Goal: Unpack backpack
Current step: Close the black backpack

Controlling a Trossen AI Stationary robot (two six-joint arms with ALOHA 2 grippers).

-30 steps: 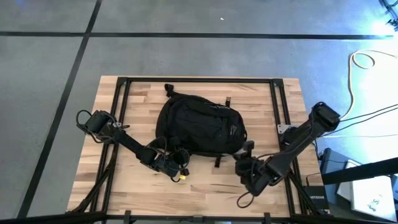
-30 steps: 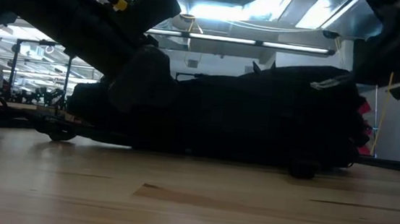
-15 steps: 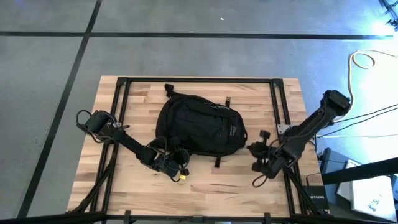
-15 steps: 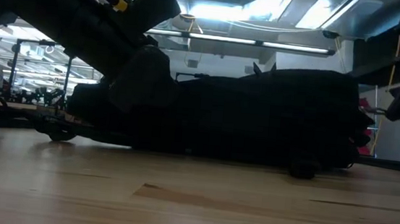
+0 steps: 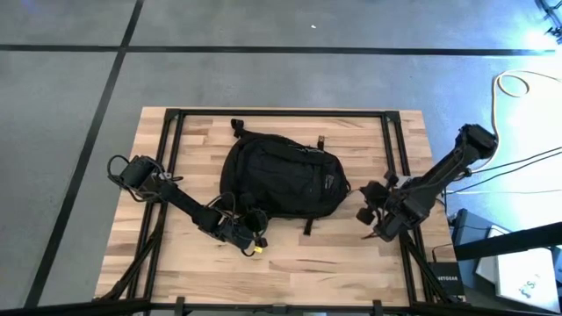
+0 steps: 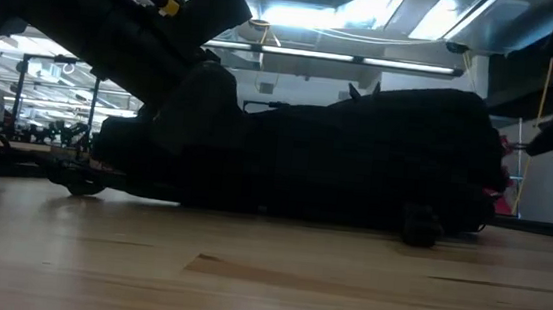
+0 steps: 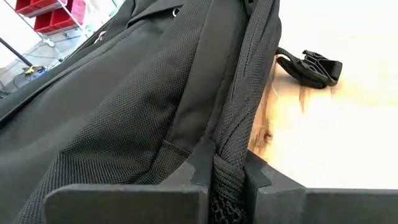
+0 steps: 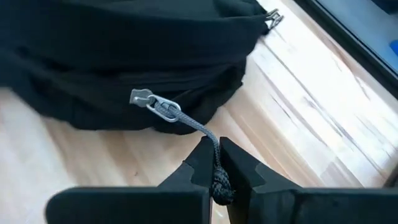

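- Black fabric fills the middle of the high view: the backpack (image 5: pixel 283 180) lies flat on the wooden tabletop (image 5: pixel 290 272), with its top loop toward the far edge.
- From above, the left gripper (image 5: pixel 248 230) sits at the near left edge of the backpack, and the arm comes in low from the left side.
- In the same view, the right gripper (image 5: pixel 369 200) is just beside the right edge of the backpack, and its arm reaches back to the right side of the tabletop.
- Low view: the backpack (image 6: pixel 337 155) is a long dark mass lying across the tabletop (image 6: pixel 266 275). One dark arm with a yellow part comes down onto its left end. The room behind is bright.
- Left wrist view: the jaws are clamped on a mesh strap (image 7: pixel 239 137) of the backpack (image 7: pixel 112 112). A black buckle (image 7: pixel 314 65) lies on the wood beyond it.
- Right wrist view: the jaws are closed on a dark cord (image 8: pixel 211 163), which runs in a line to a grey metal zipper pull (image 8: pixel 155 106) on the side of the backpack (image 8: pixel 124 56). The wooden tabletop (image 8: pixel 298 118) shows under it.
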